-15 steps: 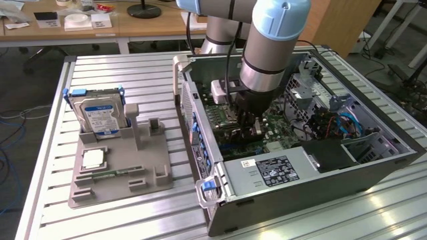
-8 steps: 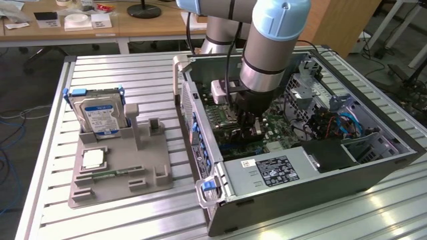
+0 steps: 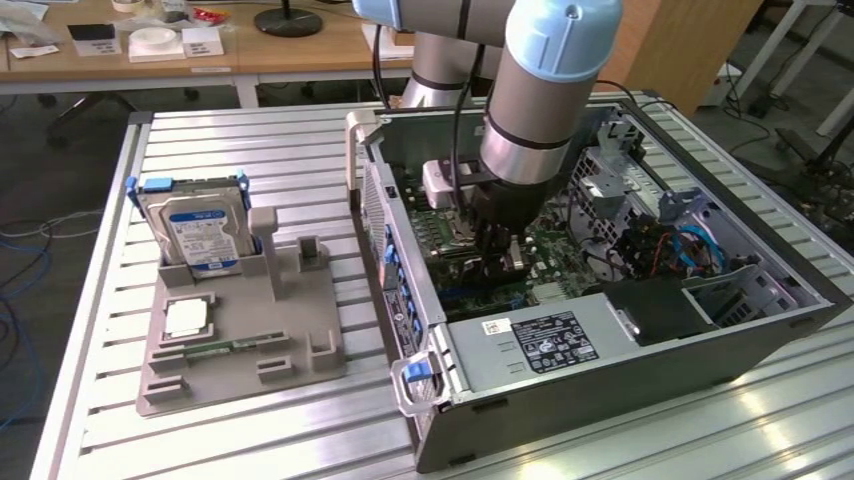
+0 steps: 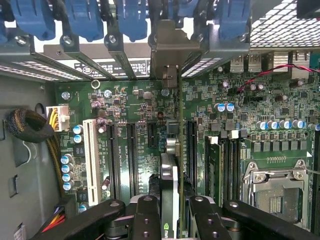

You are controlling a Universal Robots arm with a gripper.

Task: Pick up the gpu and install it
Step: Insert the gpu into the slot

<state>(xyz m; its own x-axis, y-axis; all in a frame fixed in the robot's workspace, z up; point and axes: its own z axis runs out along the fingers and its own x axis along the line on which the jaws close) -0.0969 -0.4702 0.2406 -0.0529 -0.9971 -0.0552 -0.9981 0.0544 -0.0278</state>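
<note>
Gripper: black two-fingered gripper (image 4: 170, 212) clamped on thin dark edge-on gpu (image 4: 170, 175).
Gpu: upright above green motherboard (image 4: 140, 150), inside open grey computer case (image 3: 641, 370).

exterior view: high, oblique, well back from the jaws
wrist view: close behind the jaws, facing the motherboard (image 4: 150, 130)
shared: motherboard (image 3: 481, 250)

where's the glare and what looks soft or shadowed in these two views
Exterior view: window light glares off the slatted metal table, and the arm shades the motherboard in the open computer case. Wrist view: the gripper holding the gpu edge-on looks soft; the perforated panel is washed out.
</note>
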